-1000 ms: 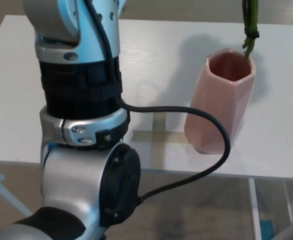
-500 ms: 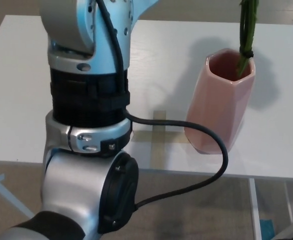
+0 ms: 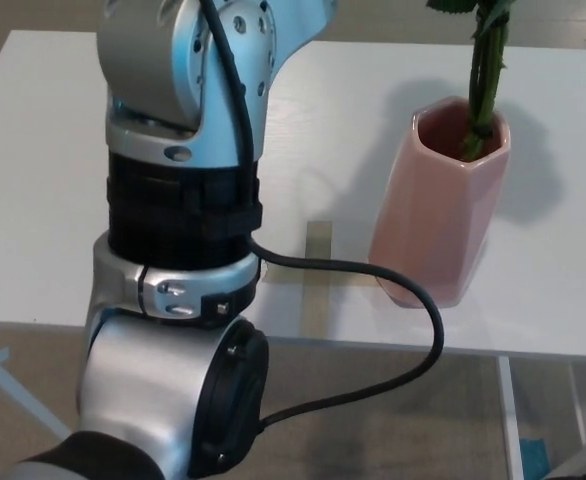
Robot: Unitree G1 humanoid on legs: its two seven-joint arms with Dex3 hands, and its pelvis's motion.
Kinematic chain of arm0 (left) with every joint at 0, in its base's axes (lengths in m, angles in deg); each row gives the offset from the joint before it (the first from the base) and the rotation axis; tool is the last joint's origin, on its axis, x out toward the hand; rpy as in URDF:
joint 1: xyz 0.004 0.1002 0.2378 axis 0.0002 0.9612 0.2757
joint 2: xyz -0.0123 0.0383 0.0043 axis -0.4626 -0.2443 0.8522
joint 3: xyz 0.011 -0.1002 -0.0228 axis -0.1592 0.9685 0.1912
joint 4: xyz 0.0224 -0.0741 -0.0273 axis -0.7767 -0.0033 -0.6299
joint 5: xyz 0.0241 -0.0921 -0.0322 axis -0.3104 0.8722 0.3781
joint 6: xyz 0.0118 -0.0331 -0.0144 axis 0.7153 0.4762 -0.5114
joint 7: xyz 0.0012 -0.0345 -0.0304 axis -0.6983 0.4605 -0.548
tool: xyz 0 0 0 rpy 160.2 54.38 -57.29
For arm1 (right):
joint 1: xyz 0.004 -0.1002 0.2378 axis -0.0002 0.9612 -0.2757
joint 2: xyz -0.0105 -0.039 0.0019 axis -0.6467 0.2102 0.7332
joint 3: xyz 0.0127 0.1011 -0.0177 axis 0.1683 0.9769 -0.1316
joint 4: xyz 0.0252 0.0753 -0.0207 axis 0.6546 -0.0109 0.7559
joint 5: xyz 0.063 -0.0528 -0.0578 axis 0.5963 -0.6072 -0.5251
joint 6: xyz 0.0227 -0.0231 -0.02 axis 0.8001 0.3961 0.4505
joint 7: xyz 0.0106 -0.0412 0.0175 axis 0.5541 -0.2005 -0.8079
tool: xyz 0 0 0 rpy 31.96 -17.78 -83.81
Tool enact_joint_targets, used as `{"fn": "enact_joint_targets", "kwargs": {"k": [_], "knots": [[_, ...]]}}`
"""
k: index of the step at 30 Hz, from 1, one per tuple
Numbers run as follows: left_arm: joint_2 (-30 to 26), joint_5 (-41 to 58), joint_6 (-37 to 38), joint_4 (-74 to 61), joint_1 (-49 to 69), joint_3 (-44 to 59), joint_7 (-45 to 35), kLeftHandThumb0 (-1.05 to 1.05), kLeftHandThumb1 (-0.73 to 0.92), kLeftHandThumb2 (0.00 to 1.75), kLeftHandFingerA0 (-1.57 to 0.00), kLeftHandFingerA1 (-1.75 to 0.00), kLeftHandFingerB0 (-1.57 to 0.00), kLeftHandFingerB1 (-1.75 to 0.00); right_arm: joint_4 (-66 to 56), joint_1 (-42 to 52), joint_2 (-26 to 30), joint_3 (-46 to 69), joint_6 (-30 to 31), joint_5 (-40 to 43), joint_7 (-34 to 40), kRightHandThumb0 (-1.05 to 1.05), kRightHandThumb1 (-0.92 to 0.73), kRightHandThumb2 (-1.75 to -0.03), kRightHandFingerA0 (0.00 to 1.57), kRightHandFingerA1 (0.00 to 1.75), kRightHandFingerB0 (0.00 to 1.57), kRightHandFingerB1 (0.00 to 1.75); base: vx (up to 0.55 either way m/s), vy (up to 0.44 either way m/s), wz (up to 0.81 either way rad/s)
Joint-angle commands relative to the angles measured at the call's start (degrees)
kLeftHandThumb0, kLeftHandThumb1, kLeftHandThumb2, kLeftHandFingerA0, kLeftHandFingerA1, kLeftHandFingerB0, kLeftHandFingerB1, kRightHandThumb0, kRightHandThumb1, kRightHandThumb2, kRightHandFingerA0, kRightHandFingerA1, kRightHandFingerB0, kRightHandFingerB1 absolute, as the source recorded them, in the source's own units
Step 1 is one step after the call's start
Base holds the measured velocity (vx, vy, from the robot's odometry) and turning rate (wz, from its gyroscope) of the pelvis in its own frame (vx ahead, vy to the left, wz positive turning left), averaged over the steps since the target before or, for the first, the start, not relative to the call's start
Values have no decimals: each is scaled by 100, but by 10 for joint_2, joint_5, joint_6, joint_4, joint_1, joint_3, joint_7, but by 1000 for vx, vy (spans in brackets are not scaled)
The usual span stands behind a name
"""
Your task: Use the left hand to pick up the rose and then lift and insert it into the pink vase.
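Change: stem (image 3: 486, 75) bundle has dropped since the earlier frame; its lower end now sits inside the vase (image 3: 438, 205) mouth, a leaf showing at the top edge.
Arm: left arm (image 3: 178, 240) fills the left side, cable (image 3: 373, 330) looping off it.
Hands: neither visible; grip cannot be judged.
Table: white table (image 3: 53, 180), vase near its front edge.
Meaning: insertion looks only just begun; release remains.
Count: one stem bundle, one vase, one arm.
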Motion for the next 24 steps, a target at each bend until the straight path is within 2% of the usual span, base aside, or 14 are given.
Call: {"fn": "enact_joint_targets", "kwargs": {"k": [1, 11, 16, 17, 24], "knots": [[0, 12, 21, 3, 10, -4, -11, -21, 77, 63, -105, -144, -77, -83, 3, 3, 1, 1, 3, 0, 1, -34, -66, -59, 60, 41, 55, 39, 0, 0, 0], [-6, 9, 26, 13, 6, -1, -7, -21, 77, 63, -105, -144, -77, -83, 2, -1, 1, 3, 6, 2, 0, -35, -66, -59, 59, 41, 55, 39, 0, 0, 0], [-11, 3, 36, 14, 16, -8, -8, -21, 77, 63, -105, -144, -77, -80, 2, 1, 2, 3, 5, 2, -2, -34, -66, -59, 59, 41, 55, 39, 0, 0, 0], [-11, 0, 40, 18, 18, -11, -7, -20, 77, 63, -105, -144, -79, -73, 2, 0, 1, 3, 6, 1, -1, -34, -66, -59, 59, 41, 55, 39, 0, 0, 0], [-23, -15, 69, 33, 28, -35, -16, -21, 77, 63, -105, -145, -79, -74, 2, -5, 1, 0, 8, -1, 0, -34, -66, -59, 59, 41, 55, 39, 0, 0, 0]]}}
